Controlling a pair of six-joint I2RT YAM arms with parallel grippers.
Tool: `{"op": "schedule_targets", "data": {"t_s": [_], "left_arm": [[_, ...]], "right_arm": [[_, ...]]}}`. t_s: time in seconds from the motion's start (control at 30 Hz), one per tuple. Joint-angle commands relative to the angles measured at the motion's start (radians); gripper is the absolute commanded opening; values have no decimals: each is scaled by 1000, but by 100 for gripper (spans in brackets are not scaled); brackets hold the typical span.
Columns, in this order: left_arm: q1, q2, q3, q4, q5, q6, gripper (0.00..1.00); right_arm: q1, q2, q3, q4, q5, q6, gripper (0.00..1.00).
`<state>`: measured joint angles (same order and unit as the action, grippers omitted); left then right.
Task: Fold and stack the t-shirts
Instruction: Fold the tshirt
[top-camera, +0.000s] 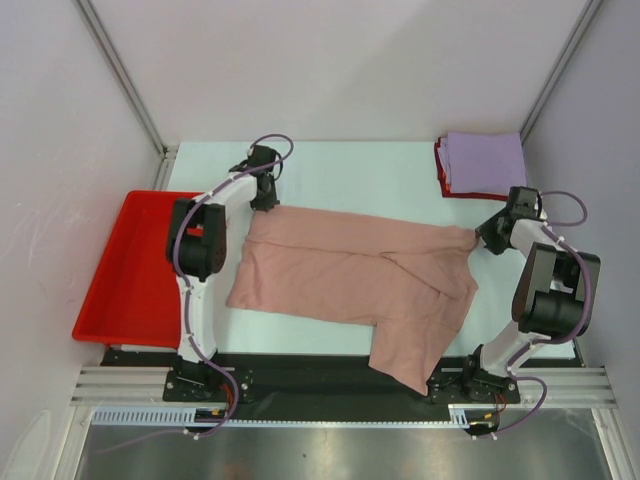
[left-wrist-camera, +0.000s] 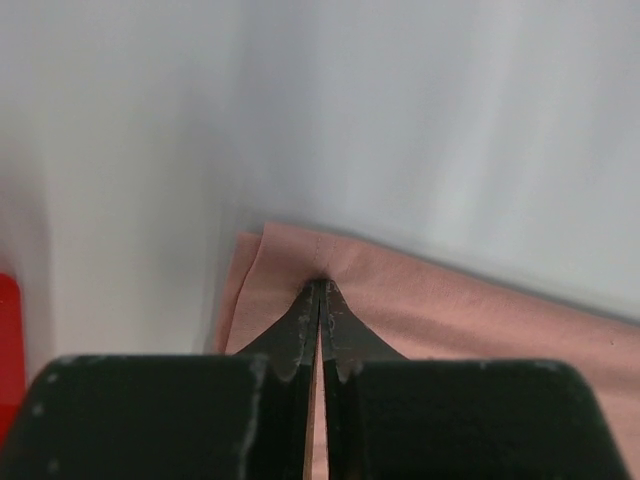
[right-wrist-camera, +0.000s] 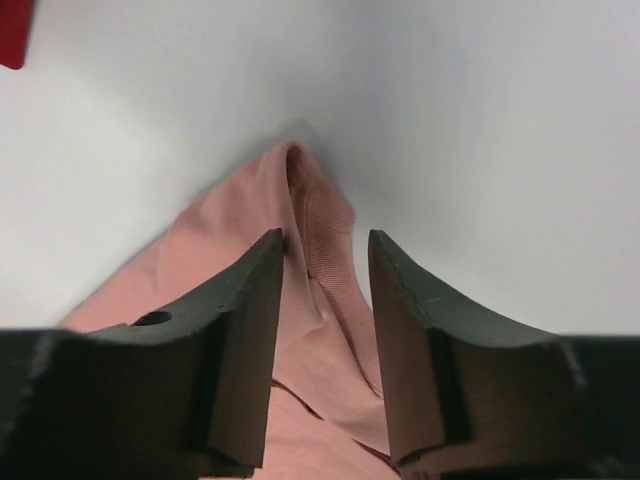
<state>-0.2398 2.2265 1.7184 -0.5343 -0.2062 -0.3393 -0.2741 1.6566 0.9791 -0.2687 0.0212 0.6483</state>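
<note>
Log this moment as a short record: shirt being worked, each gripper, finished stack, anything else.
shirt in work: pink t-shirt, spread out across the table, rumpled
left gripper: fingers shut on the shirt's far left edge
right gripper: open, fingers either side of a ridge at the shirt's far right corner
stack: lavender t-shirt folded on top of red t-shirt, far right corner
other: red tray, left side

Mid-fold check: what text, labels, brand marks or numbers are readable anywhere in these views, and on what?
None readable in any view.
The dusty-pink cloth t-shirt shows only plain fabric, with no print or tag in view.
The folded lavender t-shirt, the folded red t-shirt under it and the red plastic tray carry no visible marks.
</note>
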Motion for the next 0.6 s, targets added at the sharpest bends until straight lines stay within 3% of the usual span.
{"op": "schedule_targets", "data": {"t_s": [0.0,0.1,0.33,0.4,0.5,0.57], "left_arm": [[14,-70,-32,2,5,10,4],[19,-106,-40,17,33,10,5],[39,-76,10,10,94,-10,4],[48,-58,15,-3,123,-32,4],[65,-47,7,-1,148,-56,2],[65,-42,3,11,146,-59,2]], "right_arm": [[-16,0,111,-100,20,-114,45],[-20,2,141,-112,8,-173,52],[-34,83,167,-99,-145,-127,54],[-34,95,158,-98,-164,-122,52],[-30,51,129,-87,-173,-125,37],[-16,22,125,-95,-158,-134,36]]}}
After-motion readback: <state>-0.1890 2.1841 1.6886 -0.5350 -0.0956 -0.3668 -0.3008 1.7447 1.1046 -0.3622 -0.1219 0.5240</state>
